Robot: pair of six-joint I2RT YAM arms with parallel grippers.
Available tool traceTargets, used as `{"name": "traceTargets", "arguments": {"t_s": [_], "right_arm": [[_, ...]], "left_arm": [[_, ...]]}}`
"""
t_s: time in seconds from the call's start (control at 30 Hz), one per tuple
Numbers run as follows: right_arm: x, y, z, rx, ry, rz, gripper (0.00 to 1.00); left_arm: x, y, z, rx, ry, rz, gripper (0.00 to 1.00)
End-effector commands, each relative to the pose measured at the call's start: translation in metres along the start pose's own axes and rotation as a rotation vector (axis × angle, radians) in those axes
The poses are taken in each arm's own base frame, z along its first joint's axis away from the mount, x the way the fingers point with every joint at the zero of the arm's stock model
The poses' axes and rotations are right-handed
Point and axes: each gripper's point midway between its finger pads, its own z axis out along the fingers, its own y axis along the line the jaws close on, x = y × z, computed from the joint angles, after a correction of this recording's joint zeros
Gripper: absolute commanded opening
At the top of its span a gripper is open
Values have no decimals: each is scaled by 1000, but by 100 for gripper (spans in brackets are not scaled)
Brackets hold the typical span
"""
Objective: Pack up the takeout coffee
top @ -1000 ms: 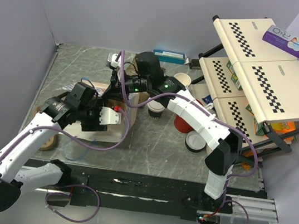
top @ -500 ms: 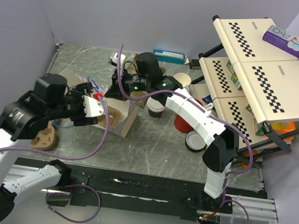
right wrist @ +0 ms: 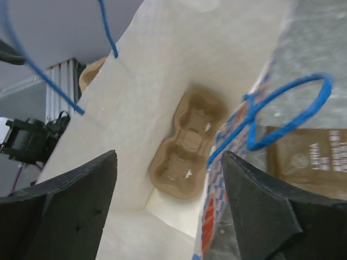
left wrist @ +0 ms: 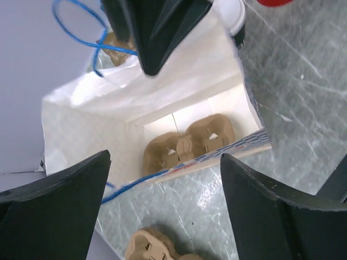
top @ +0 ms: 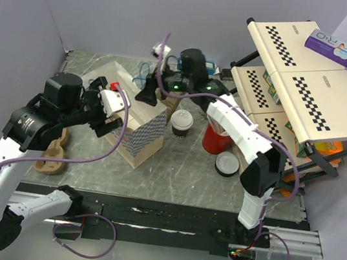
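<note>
The takeout coffee (top: pixel 181 123) stood upright on the surface (top: pixel 180 173), its white lid on, just to the right of the paper bag (top: pixel 138 139) and left of the red cup (top: pixel 214 139). It was outside the bag and neither arm touched it.

The bag stood open-mouthed, white inside with a blue pattern on its outer wall and thin blue cord handles. A brown pulp cup carrier (left wrist: pixel 187 143) lay flat on its bottom. A second carrier (top: pixel 53 151) lay on the surface to the left of the bag, near the left arm.

The left gripper (left wrist: pixel 165 162) hung above the near left edge of the bag's mouth, its jaws spread wide with nothing between them. The right gripper (right wrist: pixel 169 157) was over the far side of the mouth, looking down into the bag, and its jaws were likewise spread and gripped nothing. One blue handle looped up in front of its camera. A brown packet (right wrist: pixel 312 154) lay flat on the surface beside the bag.
</note>
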Motion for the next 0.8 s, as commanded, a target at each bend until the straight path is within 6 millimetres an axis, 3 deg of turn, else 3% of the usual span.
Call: {"name": "traceTargets", "arguments": {"t_s": [0.0, 0.03, 0.13, 0.23, 0.37, 0.53, 0.7, 0.77], "right_arm": [[-62, 33, -61, -20, -141, -176, 87], [-68, 35, -74, -2, -156, -207, 90], [-60, 30, -92, 43, -135, -266, 93], [-40, 18, -104, 93, -85, -277, 93], [4, -4, -114, 91, 60, -372, 90], [83, -26, -113, -22, 335, -413, 91], [117, -53, -106, -80, 429, -381, 96], [117, -62, -103, -82, 445, -401, 97]], "left_arm": [[-30, 15, -3, -47, -91, -35, 88], [-31, 16, -2, -48, -92, -39, 89], [-35, 19, 3, -47, -101, -50, 89], [-35, 27, 5, -84, -95, -69, 89], [-34, 55, 1, -224, -74, -110, 91], [-35, 75, -4, -302, -82, -150, 92], [-31, 74, -5, -290, -90, -185, 92], [-27, 75, -7, -292, -84, -199, 92]]}}
